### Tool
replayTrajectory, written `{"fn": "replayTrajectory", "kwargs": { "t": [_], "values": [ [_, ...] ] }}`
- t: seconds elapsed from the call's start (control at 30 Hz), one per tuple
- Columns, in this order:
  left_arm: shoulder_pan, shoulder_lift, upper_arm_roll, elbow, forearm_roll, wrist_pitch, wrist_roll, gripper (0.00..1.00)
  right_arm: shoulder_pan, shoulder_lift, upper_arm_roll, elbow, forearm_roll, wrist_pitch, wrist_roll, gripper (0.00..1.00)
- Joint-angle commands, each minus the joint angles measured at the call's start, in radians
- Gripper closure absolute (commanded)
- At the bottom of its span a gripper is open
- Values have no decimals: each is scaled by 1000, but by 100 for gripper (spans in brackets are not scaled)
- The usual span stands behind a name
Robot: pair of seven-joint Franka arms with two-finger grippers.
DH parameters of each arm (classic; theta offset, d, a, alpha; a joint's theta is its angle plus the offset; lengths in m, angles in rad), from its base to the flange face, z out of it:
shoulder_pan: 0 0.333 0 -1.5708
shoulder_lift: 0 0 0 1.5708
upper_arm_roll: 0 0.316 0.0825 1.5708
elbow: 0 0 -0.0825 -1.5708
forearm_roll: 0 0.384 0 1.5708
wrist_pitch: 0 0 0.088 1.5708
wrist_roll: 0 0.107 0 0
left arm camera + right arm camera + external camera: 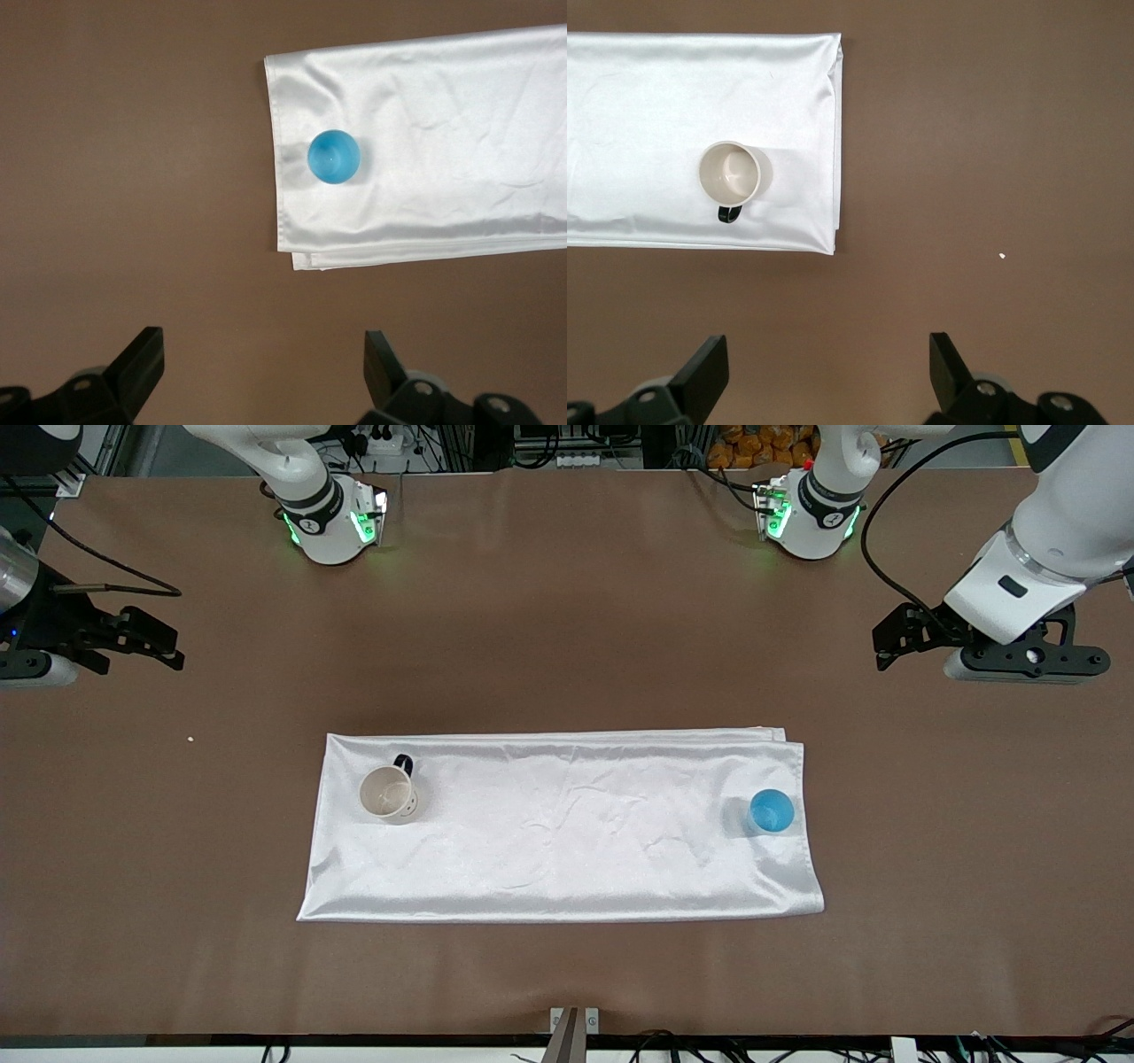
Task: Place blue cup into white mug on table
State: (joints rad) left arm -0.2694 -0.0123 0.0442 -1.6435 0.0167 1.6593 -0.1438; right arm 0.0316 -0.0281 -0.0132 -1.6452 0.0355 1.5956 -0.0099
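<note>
Brown covering spreads over the whole wide tabletop, and a shiny white rectangular cloth lies flat on its middle, carrying both of the task's things at opposite ends. The small round handleless blue cup, bright blue inside, stands upright on the cloth near the edge toward the left arm's end, mouth up and with nothing in it as far as can be seen. The small white cylindrical mug with a black handle stands upright near the cloth's edge toward the right arm's end, well apart from the cup; its pale inside looks empty, so it seems ready to receive the cup. Its handle points away from the front camera, leaving its mouth clear from above. The left pincer hangs over bare tabletop at the left arm's end, fingers spread wide and holding nothing; its wrist view looks down on the cup, which suggests this arm is the one placed to fetch it. The right pincer hangs over bare tabletop at the right arm's end, likewise spread and empty, and appears to wait. No step of the task looks begun: the cup is not yet lifted. A tiny pale speck lies on the tabletop near the right pincer.
</note>
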Motion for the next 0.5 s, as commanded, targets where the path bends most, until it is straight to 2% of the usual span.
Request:
{"fn": "replayTrajectory", "kwargs": {
  "t": [0.0, 0.47],
  "values": [
    [2, 9, -6, 25, 16, -18, 15, 0, -9, 10, 2, 24, 15, -13, -12, 0],
    [2, 9, -4, 25, 19, -18, 24, 0, -9, 13, 1, 18, 20, -13, -10, 0]
  ]
}}
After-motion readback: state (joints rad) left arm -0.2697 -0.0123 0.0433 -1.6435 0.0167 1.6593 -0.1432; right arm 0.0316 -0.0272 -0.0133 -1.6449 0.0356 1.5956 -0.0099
